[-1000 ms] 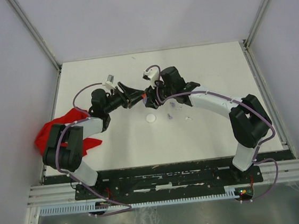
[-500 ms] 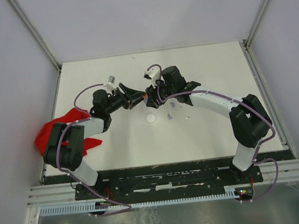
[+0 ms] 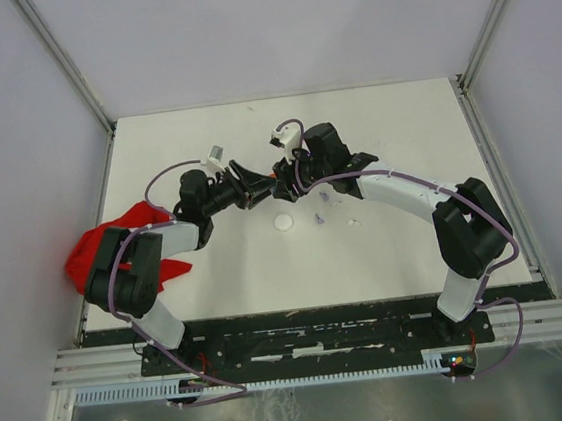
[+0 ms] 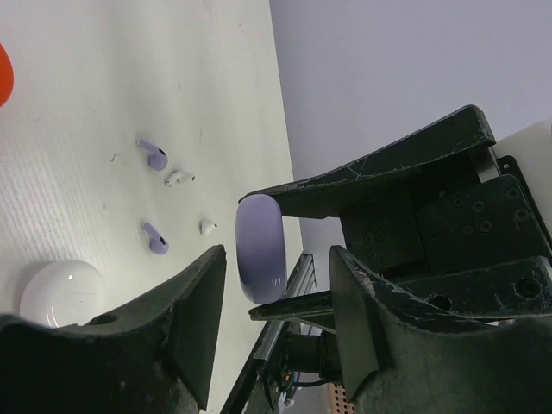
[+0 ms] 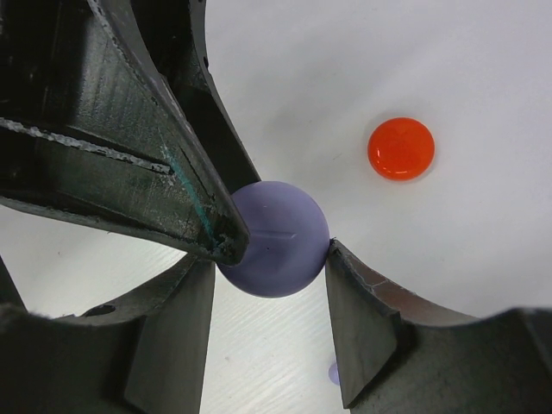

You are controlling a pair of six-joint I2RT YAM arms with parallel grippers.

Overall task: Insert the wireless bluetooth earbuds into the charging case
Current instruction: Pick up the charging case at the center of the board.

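My right pincer [image 5: 269, 257] is clamped across the lilac charging case [image 5: 278, 237]. My left pincer [image 4: 278, 254] is spread apart either side of its flat faces, neither tip touching. From overhead the case is buried between the two pincers, and I can't tell if the lid's open. The lilac earbuds [image 4: 155, 239] and white earbuds [image 4: 179, 178] lie loose on the tabletop [image 4: 86, 103] near a white disc [image 4: 60, 293]. The red disc [image 5: 401, 148] is cut off in my left view.
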